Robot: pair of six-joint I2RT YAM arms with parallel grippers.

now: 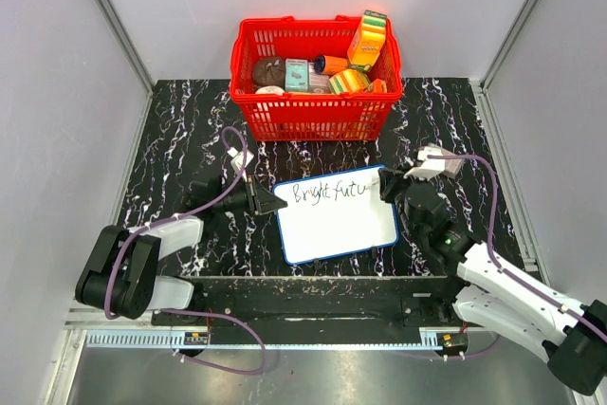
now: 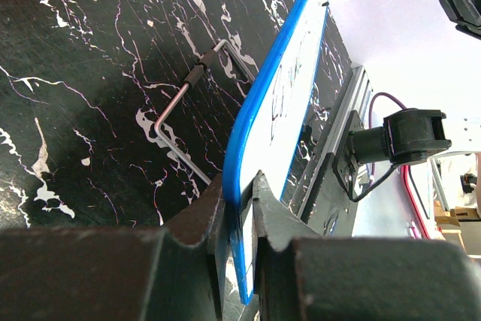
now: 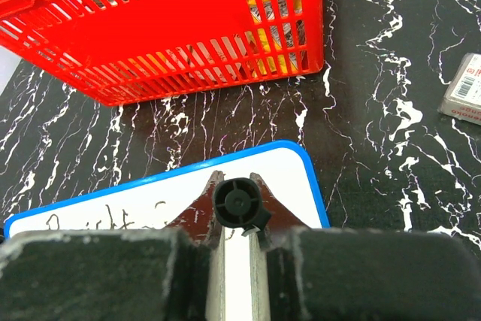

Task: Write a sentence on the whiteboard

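Note:
The whiteboard (image 1: pixel 341 230), white with a blue rim, lies tilted on the black marble table in front of the basket. The sentence (image 1: pixel 327 192) along its top reads "Bright futu" in thin black strokes. My left gripper (image 1: pixel 268 204) is shut on the board's left edge. In the left wrist view the blue rim (image 2: pixel 278 80) runs between the closed left gripper (image 2: pixel 240 201) jaws. My right gripper (image 1: pixel 387 182) is shut on a white marker at the lettering's right end. In the right wrist view the marker's round black end (image 3: pixel 239 204) sits between the right gripper (image 3: pixel 239 210) fingers, above the whiteboard (image 3: pixel 289 178).
A red basket (image 1: pixel 318 73) full of packaged goods stands just behind the board, close in the right wrist view (image 3: pixel 165 28). A bent metal wire stand (image 2: pixel 188 88) lies on the table beside the board. A small grey box (image 3: pixel 467 88) lies to the right.

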